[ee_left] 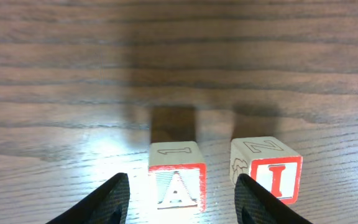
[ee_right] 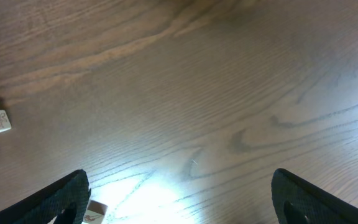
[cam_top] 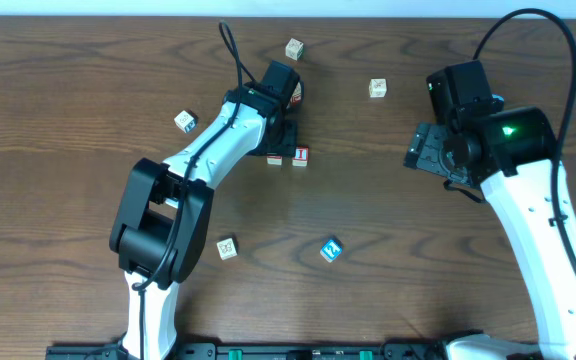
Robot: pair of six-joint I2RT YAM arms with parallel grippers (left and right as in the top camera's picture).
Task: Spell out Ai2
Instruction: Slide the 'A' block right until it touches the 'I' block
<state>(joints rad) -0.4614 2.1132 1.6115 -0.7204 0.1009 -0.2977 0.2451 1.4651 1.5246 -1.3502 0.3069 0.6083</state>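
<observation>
The "A" cube, white with a red border, sits on the table between my left gripper's fingers, and a gap shows on each side of it. Its jaws are open. The red "I" cube stands just to its right, a little apart. From overhead, the "A" cube and "I" cube lie side by side under the left gripper. The blue "2" cube lies alone nearer the front. My right gripper hovers to the right of them, open and empty.
Pale picture cubes are scattered around: one at the back, one back right, one on the left, and one front left. A pale cube lies by the right gripper's left finger.
</observation>
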